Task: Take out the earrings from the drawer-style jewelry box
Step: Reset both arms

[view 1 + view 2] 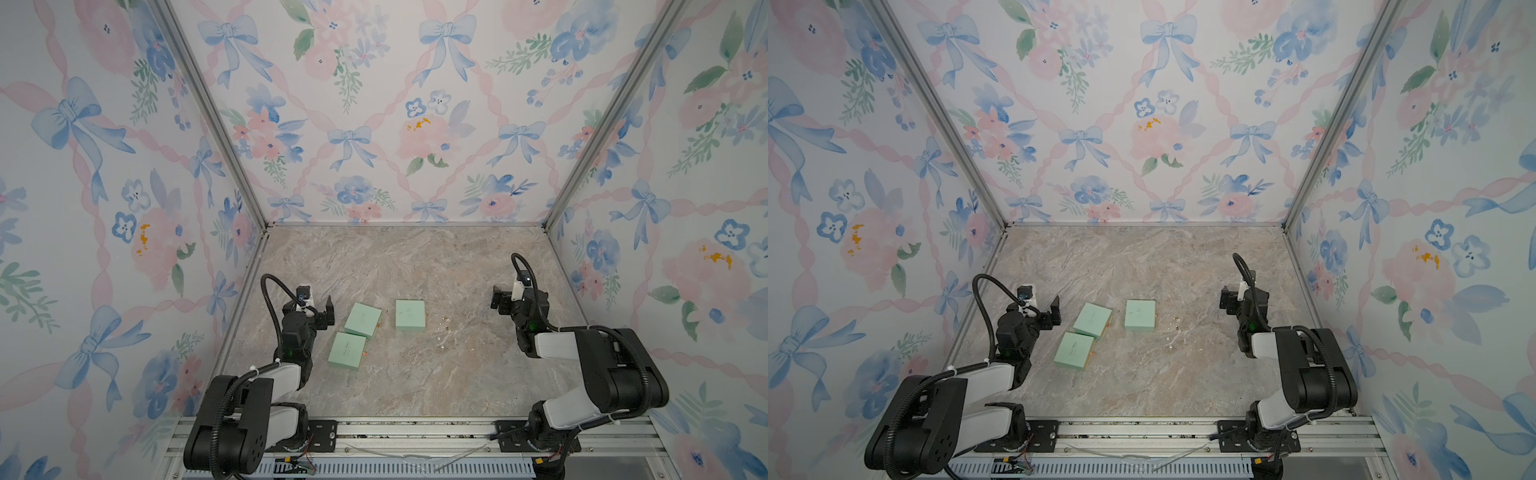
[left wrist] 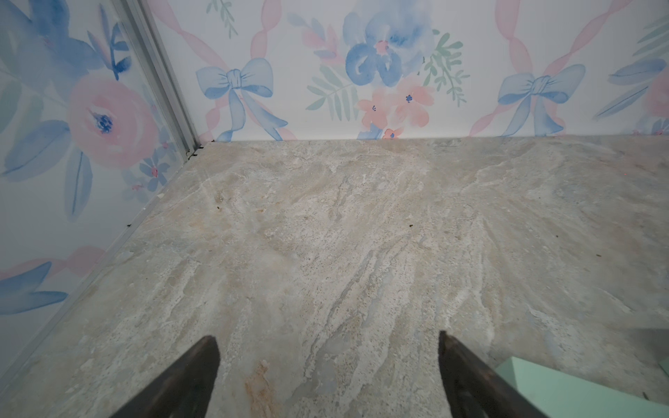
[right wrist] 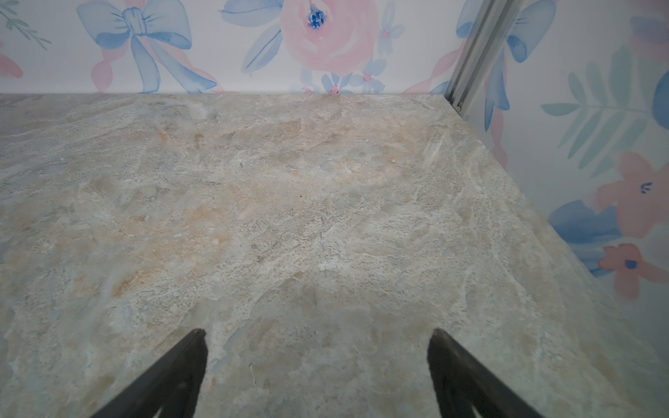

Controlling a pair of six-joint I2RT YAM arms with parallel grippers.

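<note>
The earrings point(image 1: 444, 328), a few tiny whitish beads with gold glints, lie loose on the bare worktop point(image 1: 415, 266). They are scattered just at 3 o'clock of a flat green box point(image 1: 410, 315) near the worktop's middle, and both top views show them outside it. A second green box point(image 1: 363, 319) sits at 9 o'clock of that one and a third green box point(image 1: 347, 350) at 8 o'clock. These two lie close together, but I cannot tell whether they touch. The left hand point(image 2: 325, 336) hovers at 9 o'clock beyond them, its fingers spread wide with nothing between. The right hand point(image 3: 316, 331) hangs at 3 o'clock, well apart from the earrings, likewise wide open and empty.
</note>
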